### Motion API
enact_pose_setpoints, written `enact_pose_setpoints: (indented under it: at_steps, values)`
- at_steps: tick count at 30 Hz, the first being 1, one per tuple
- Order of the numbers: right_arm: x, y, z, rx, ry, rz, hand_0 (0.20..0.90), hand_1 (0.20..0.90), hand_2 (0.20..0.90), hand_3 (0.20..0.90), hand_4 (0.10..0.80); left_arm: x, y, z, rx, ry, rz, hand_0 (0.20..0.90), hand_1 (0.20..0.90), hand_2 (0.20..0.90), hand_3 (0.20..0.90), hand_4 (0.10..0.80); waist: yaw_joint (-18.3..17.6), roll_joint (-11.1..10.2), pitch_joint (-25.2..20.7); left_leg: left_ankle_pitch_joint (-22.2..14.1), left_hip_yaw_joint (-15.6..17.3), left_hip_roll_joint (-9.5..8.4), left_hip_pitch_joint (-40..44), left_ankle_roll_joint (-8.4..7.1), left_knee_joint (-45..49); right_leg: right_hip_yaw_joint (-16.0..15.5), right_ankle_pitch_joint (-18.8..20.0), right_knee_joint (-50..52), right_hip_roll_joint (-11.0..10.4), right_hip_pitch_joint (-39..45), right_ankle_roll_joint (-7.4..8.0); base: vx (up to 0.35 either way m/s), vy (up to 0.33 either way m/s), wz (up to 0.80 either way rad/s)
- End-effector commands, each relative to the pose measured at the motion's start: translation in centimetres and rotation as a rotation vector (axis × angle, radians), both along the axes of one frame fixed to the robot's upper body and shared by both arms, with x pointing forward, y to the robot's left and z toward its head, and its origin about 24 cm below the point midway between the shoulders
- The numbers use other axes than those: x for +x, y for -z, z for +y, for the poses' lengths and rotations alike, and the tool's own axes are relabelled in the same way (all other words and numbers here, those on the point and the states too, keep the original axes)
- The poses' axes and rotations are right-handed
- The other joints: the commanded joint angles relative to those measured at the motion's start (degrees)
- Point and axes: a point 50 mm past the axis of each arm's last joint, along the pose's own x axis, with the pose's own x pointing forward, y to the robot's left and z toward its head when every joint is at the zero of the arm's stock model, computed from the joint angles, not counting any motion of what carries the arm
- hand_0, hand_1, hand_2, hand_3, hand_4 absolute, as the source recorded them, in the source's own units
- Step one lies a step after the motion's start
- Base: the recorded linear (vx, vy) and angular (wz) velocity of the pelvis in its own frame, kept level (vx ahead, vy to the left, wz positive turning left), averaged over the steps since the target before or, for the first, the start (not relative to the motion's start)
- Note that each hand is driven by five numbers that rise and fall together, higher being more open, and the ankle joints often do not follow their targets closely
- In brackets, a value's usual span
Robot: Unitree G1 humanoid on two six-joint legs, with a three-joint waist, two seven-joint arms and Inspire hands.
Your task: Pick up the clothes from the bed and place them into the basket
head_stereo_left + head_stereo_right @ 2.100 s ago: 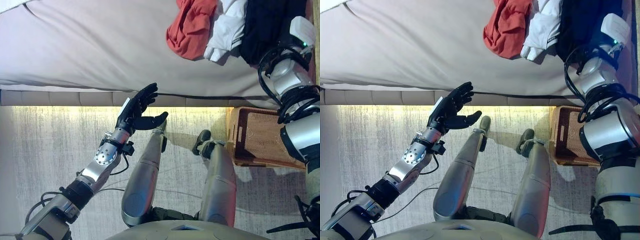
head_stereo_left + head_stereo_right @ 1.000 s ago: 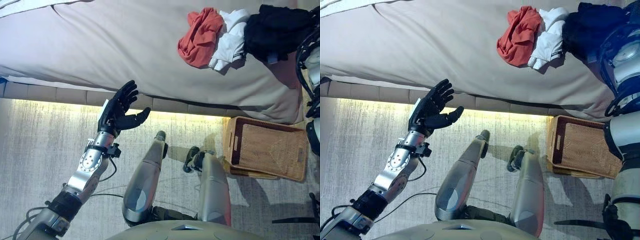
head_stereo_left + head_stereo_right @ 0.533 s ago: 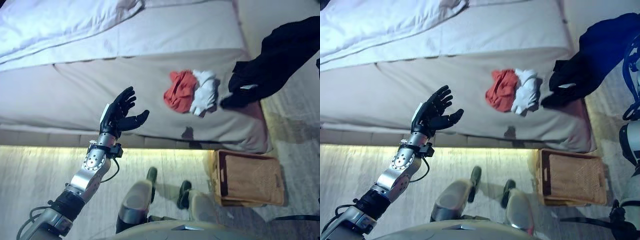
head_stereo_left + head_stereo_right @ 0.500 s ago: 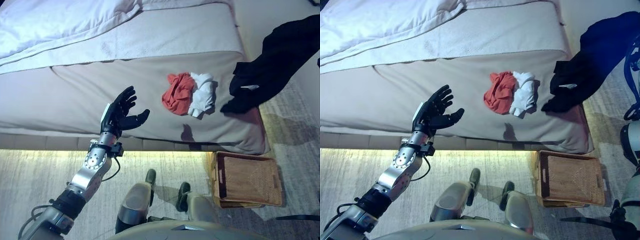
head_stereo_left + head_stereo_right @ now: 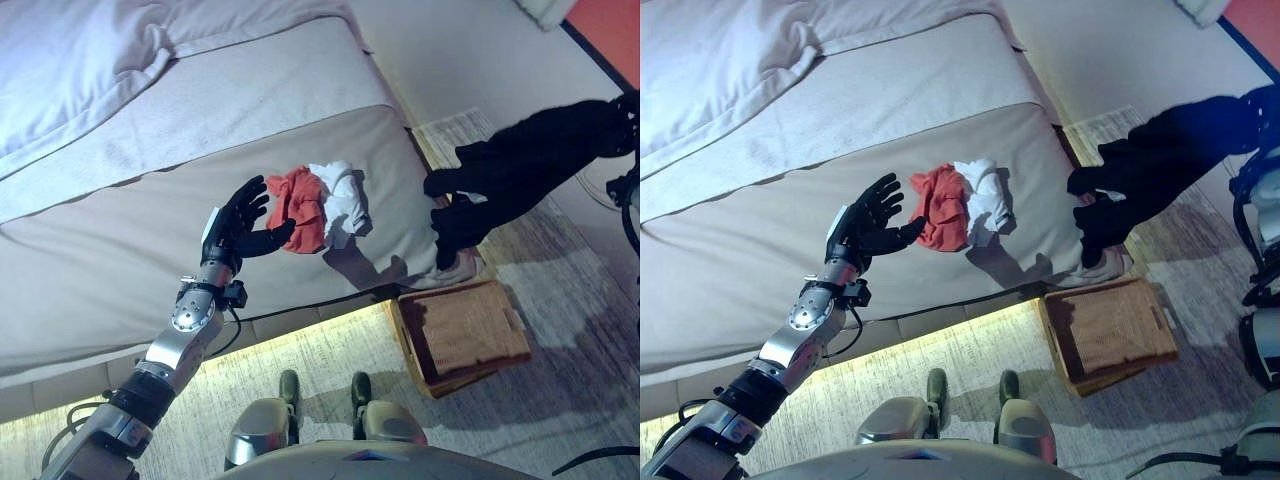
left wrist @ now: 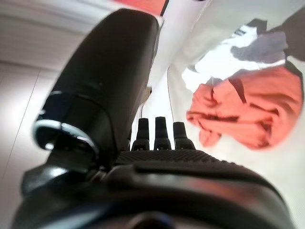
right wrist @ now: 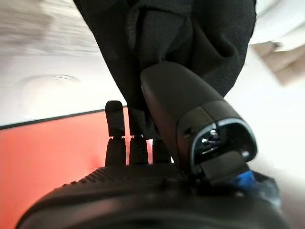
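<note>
The basket (image 5: 462, 335) sits on the floor by the bed's near corner. The left robot hand (image 5: 240, 225) hangs over the bed (image 5: 150, 200) with fingers spread wide, holding nothing. Beside it lie red clothes (image 5: 298, 210) and white clothes (image 5: 343, 200). The right robot hand (image 7: 143, 143) pinches black clothes (image 5: 520, 165), which hang off the bed's corner above the basket.

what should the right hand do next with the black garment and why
Probably carry it down over the basket and let go. The right hand pinches the black garment, which hangs clear of the bed, up and to the right of the empty basket.
</note>
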Motion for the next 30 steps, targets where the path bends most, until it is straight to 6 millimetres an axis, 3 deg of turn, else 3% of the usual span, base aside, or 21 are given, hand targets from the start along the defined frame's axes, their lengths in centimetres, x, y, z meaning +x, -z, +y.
enact_pose_setpoints:
  at_steps: [1, 6, 15, 30]
  values:
    - [-1.1, -3.1, -0.3, -0.055, 0.01, -0.196, 0.3, 0.3, 0.3, 0.2, 0.1, 0.7, -1.2, -1.2, -0.001, 0.006, -0.117, 0.9, 0.9, 0.9, 0.9, 0.8, -2.6, 1.4, -13.1, -2.5, 0.0, 5.06, 4.3, -1.21, -10.5, 0.7, -2.8, 2.4, 4.6, -6.1, 3.25, -0.018, -0.018, -0.34]
    - [-1.6, 1.3, 0.0, -0.016, -0.011, -0.094, 0.3, 0.3, 0.3, 0.2, 0.1, 1.1, -0.9, -2.1, 0.015, 0.031, -0.102, 0.9, 0.9, 0.9, 0.9, 0.8, -5.1, 1.6, -13.3, -3.2, 2.0, 5.24, 5.4, -1.06, -10.5, 2.6, -2.8, 2.3, 5.2, -5.6, 3.2, 0.011, -0.021, -0.24]
    - [-1.5, 6.4, 1.5, 0.087, -0.039, 0.014, 0.3, 0.3, 0.3, 0.2, 0.1, 1.8, -0.7, -3.5, 0.032, 0.043, -0.101, 0.9, 0.9, 0.9, 0.9, 0.8, -7.6, 2.6, -12.9, -3.9, 3.9, 5.72, 6.4, -1.08, -9.9, 4.5, -3.2, 3.1, 5.9, -5.6, 3.14, 0.0, -0.01, -0.17]
    - [-0.8, 11.7, 4.2, 0.175, -0.091, 0.182, 0.3, 0.3, 0.3, 0.2, 0.1, 2.1, -0.3, -3.6, 0.023, 0.025, -0.091, 0.9, 0.9, 0.9, 0.9, 0.8, -7.1, 3.5, -11.5, -4.1, 4.2, 5.74, 5.7, -1.37, -8.9, 3.6, -3.3, 3.7, 5.7, -6.4, 3.12, 0.006, -0.007, -0.04]
